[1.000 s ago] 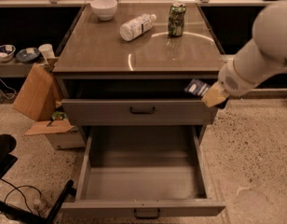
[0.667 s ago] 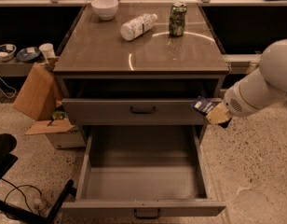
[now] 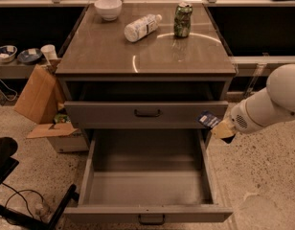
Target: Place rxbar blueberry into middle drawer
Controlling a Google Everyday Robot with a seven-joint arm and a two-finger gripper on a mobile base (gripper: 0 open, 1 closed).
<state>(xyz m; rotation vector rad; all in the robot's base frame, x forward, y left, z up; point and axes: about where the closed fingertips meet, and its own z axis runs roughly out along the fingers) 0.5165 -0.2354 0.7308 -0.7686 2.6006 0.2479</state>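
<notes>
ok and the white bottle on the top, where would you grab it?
Probably mid-body, from straight above, jaws closing across its narrow width: the white bottle lies on its side, diagonal, cap toward the green can, so its round flanks are exposed. The gripper is occupied, at the right side of the open middle drawer, shut on the rxbar blueberry.

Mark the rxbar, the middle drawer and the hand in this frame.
rxbar (image 3: 207,118): camera view, middle of the blue wrapper.
middle drawer (image 3: 147,188): camera view, bare floor of the open tray.
hand (image 3: 216,125): camera view, tip gripping the rxbar, by the cabinet's (image 3: 147,56) right edge.
</notes>
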